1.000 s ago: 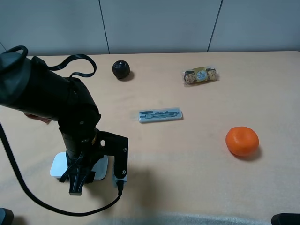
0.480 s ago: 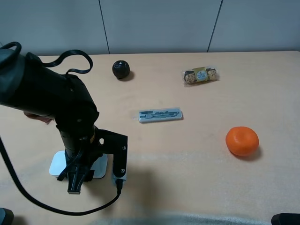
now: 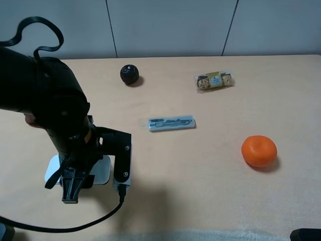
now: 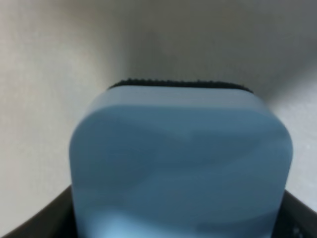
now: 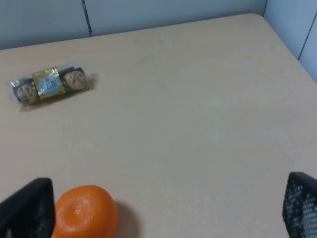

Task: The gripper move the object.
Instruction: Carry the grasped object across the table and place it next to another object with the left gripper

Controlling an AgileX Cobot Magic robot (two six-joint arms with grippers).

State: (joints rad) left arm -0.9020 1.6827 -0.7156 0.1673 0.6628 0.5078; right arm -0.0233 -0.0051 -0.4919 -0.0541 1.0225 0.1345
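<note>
Front left of the bench (image 3: pixel 200 175): left hand (image 3: pixel 75 173) pointing straight down, clamped on the white case (image 3: pixel 104 170), with dark fingers (image 4: pixel 34 225) pressed against both of its sides in the left wrist view. Flat and level in that grip, glossy top upward, dark underside edge showing at the far end; resting on the bench or just off it, impossible to tell. In the high view, white corners sticking out on either side of the bulky black arm, and a black cable (image 3: pixel 100 221) looping across the bench in front.

Well apart, toward the middle: a slim translucent pen case (image 3: pixel 171 123). Beyond it, near the back edge: a black ball (image 3: pixel 129 74) and a clear packet of sweets (image 3: pixel 214 81). On the right side, alone: an orange (image 3: pixel 259 150).

Right hand (image 5: pixel 166 210) above the right side of the bench, fingertips (image 5: pixel 301 208) spread wide apart over bare bench, with the orange just beside one fingertip in the right wrist view.
</note>
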